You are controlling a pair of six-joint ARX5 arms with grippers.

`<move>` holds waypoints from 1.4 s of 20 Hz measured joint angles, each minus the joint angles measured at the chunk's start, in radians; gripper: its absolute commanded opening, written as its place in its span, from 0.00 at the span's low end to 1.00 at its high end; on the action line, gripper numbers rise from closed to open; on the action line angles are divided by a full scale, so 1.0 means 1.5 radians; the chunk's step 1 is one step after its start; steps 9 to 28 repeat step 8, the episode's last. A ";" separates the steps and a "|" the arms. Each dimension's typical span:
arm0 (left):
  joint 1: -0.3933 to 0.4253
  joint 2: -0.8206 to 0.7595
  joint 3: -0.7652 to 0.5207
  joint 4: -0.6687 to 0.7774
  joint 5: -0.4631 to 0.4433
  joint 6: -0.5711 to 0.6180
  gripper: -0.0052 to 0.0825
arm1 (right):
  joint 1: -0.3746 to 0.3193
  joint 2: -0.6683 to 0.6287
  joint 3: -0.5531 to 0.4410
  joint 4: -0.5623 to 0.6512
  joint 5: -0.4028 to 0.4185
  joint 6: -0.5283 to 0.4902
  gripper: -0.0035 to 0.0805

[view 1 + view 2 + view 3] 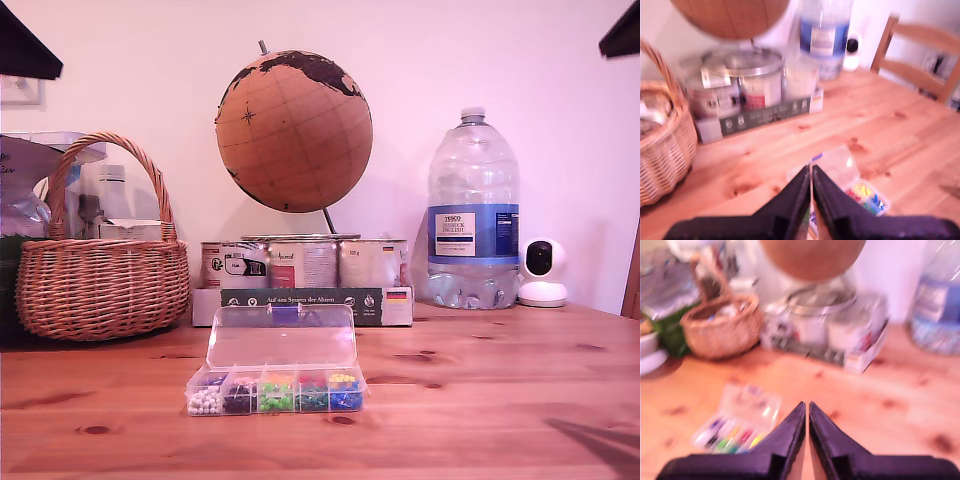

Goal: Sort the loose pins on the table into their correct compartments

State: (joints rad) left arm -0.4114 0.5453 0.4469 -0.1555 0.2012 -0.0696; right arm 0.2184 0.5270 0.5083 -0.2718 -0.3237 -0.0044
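Pine-wood counter [500,400], reddish-brown and knotty, carries a low clear plastic pin box [275,390] near the middle of the exterior view, toward its front edge. Its hinged lid [282,337] is open and leans back behind the cells. You can read the row of five compartments from the exterior view's left to its right: white [205,400], dark [238,399], green [276,395], red and teal [312,395], yellow and blue [345,393]. Any loose pins on the wood are too small to tell apart from the dark knots.

My first end effector [811,187] hangs above the counter with its black jaws drawn together to a thin slit, and you can see nothing gripped between them. The pin box [840,165] lies just beyond and below its tips. My second end effector [807,425] is likewise closed to a hairline gap with nothing visible in it. This view is blurred, and the pin box [740,422] sits off to one side of the tips, apart from them.

Behind the box stands a cardboard tray of tins [300,265] with a cork globe [293,130] rising over it. A wicker basket [100,280] sits at the exterior view's left. A large water bottle [473,215] and a small white camera [543,272] stand at its right.
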 measured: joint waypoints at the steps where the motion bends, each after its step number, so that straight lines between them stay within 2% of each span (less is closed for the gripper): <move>1: 0.000 0.000 0.000 -0.013 0.000 0.000 0.04 | 0.000 0.000 0.000 -0.011 0.000 0.000 0.03; 8: 0.000 0.013 0.000 -0.085 0.000 0.000 0.04 | 0.000 0.000 0.000 -0.104 0.000 0.001 0.03; 28: 0.000 0.013 0.000 -0.085 0.000 0.000 0.04 | 0.000 0.000 0.000 -0.104 0.000 0.001 0.03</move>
